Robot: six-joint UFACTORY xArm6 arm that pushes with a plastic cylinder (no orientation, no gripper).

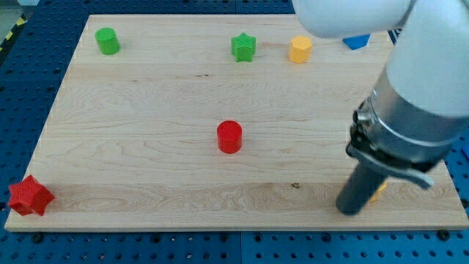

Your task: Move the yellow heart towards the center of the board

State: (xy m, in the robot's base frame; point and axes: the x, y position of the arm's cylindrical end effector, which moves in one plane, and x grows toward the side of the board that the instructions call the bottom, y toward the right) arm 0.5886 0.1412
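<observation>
A small yellow-orange piece [379,192], which may be the yellow heart, peeks out near the board's bottom right edge; its shape is mostly hidden behind my rod. My tip [352,210] rests on the board just left of that piece and touches or nearly touches it. The arm's grey and white body covers the view's right side.
A red cylinder [229,136] stands near the board's middle. A green star [243,48], a yellow hexagon [300,49] and a half-hidden blue block [356,42] line the top edge. A green cylinder [108,41] stands top left, a red star [30,196] bottom left.
</observation>
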